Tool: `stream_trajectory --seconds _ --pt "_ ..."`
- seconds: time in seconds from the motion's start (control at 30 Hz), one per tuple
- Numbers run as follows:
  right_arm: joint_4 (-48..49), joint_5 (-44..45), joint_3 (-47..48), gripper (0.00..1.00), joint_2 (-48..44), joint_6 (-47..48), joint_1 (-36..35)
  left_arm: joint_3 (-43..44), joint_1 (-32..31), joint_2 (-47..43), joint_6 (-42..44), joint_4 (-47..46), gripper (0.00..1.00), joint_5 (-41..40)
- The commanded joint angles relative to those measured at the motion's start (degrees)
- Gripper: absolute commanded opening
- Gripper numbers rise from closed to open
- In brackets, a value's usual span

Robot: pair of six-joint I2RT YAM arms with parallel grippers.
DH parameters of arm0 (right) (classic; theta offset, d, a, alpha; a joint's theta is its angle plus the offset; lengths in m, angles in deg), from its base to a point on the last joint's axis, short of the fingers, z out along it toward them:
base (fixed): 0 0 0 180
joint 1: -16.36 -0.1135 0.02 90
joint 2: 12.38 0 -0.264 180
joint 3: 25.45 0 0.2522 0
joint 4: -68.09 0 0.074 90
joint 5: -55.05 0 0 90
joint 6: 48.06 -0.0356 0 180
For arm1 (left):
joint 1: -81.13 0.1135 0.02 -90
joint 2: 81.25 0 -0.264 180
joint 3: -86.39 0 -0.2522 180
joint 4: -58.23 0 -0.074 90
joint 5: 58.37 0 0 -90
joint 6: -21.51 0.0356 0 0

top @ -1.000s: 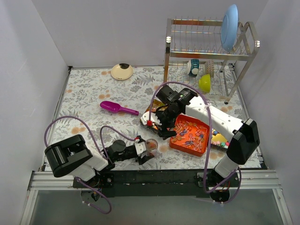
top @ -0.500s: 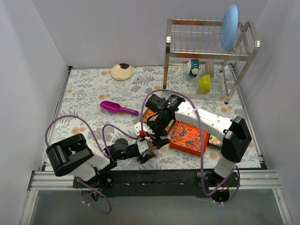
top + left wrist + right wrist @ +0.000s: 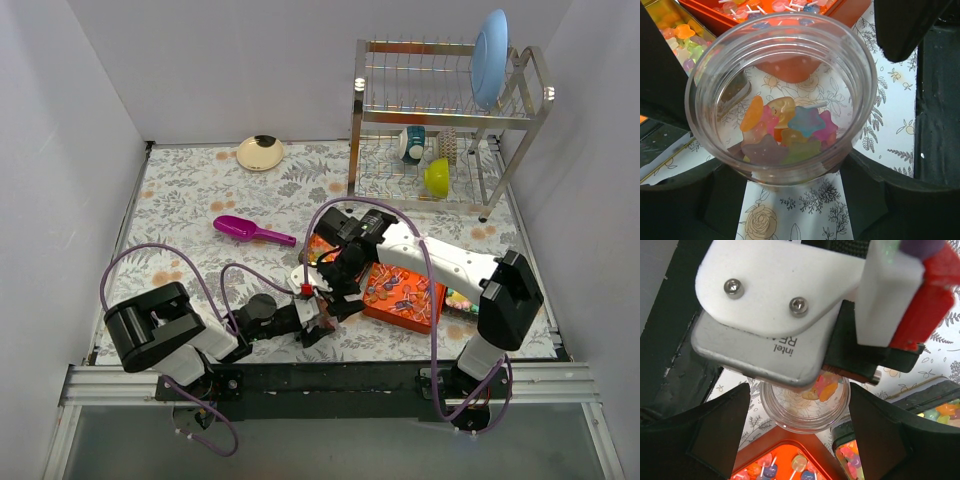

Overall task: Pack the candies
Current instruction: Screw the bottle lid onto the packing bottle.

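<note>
My left gripper (image 3: 795,175) is shut on a clear jar (image 3: 780,95) and holds it upright on the table, just left of the orange tray (image 3: 425,305). Several pastel chunky candies (image 3: 785,132) lie in the jar's bottom. My right gripper (image 3: 800,390) hangs directly above the jar (image 3: 805,407), its jaws wide apart with nothing between them. The left arm's wrist camera hides part of the jar in the right wrist view. Wrapped candies on sticks (image 3: 767,472) lie in the orange tray. A tin of pastel candies (image 3: 850,460) stands beside the jar.
A purple scoop (image 3: 252,231) lies on the patterned mat behind the left arm. A beige dish (image 3: 260,152) sits at the back. A metal dish rack (image 3: 445,120) with a blue plate stands at the back right. More coloured candies (image 3: 462,298) lie right of the orange tray.
My right gripper has moved left and nearer, from just behind the jar to above the jar. The left gripper has kept the jar in nearly the same place.
</note>
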Motion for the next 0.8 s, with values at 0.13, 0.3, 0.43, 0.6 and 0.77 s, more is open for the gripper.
stream_trajectory --seconds 0.13,0.3,0.43,0.6,0.77 --pt "-0.7 3.5 -3.2 0.84 -6.6 -5.6 0.0 0.7 0.9 1.3 0.3 3.7 0.0 -4.3" --pt "4.2 6.1 -5.0 0.84 -8.6 -10.7 0.0 0.7 1.1 1.5 0.1 3.5 0.0 -4.5" --pt "2.7 8.0 -3.5 0.84 -8.3 -11.1 0.1 0.7 1.1 1.5 0.1 3.6 0.0 -4.7" --pt "5.4 8.5 -2.7 0.84 -8.5 -13.7 2.6 0.7 1.2 1.5 0.3 3.8 0.0 -3.6" --pt "6.6 7.9 1.4 0.84 -4.5 -15.1 2.9 0.6 1.2 1.4 0.5 4.1 0.0 -2.9"
